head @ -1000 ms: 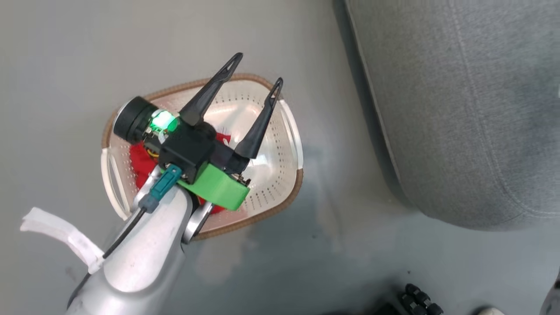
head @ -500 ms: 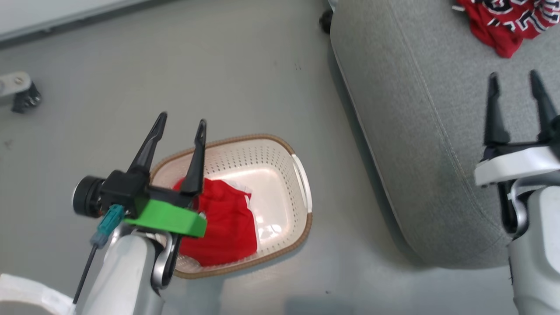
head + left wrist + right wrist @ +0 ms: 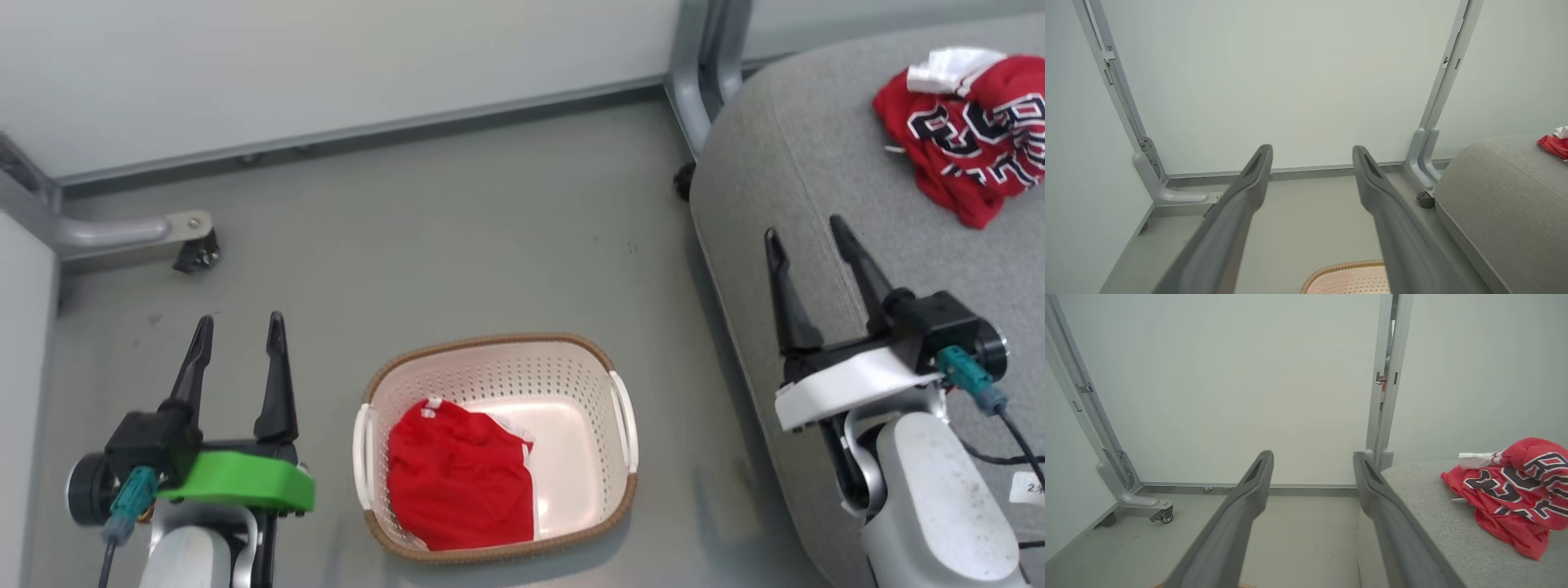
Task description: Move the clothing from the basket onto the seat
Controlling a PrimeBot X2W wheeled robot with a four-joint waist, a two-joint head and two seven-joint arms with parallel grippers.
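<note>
- Garments: two counted, both red; one a jersey [image 3: 971, 131] with white panels and black-white lettering, crumpled on the seat [image 3: 784, 188] toward its far right; the other a plain red garment [image 3: 457, 478] with white trim, bunched inside the basket [image 3: 490, 347] against its left wall.
- Baskets: one; cream, perforated, brown woven-look rim, two white side handles; upright on the floor [image 3: 457, 229], left of the seat and apart from it.
- Seats: one; light-grey upholstered cushion, rounded edge, stitched seam; at the right of the head view.
- Grippers: two, each with two long dark fingers [image 3: 276, 384]; four fingers in all.
- Left gripper [image 3: 240, 318]: jaws spread wide, nothing between them; over bare floor just left of the basket, touching neither basket nor garment; green collar behind the fingers.
- Right gripper [image 3: 802, 228]: jaws spread wide, empty; above the seat's near left edge, well short of the jersey; white collar behind the fingers.
- Surroundings: pale wall panels [image 3: 326, 65] at the far side; two grey metal frame legs noted, one [image 3: 122, 233] at far left with a small caster [image 3: 196, 255], one [image 3: 698, 90] beside the seat's far corner.
</note>
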